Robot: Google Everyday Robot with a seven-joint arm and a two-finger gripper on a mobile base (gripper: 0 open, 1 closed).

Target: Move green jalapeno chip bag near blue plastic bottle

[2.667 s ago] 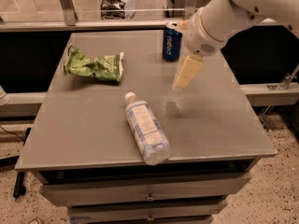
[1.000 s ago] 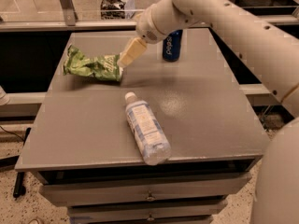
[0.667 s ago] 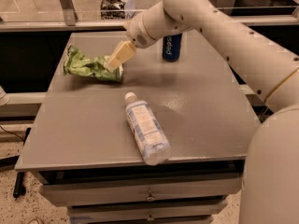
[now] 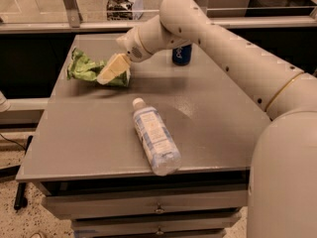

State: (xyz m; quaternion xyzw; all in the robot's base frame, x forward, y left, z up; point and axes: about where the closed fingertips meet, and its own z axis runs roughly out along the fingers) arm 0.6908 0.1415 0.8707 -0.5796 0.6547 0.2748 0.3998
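Green crumpled foil chip bag (image 4: 81,69) lies at the grey bench (image 4: 223,113) back-left; cream gripper (image 4: 113,68) overlaps it, presumably to grasp, closure impossible to tell.

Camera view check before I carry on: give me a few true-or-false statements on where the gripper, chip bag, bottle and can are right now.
1. The gripper is at the green jalapeno chip bag, over the end nearer the Pepsi can. True.
2. The blue plastic bottle stands upright. False: it lies on its side, with its cap pointing toward the back.
3. The Pepsi can sits at the table front edge. False: it stands at the back, partly behind the arm.
4. The chip bag lies apart from the bottle. True.
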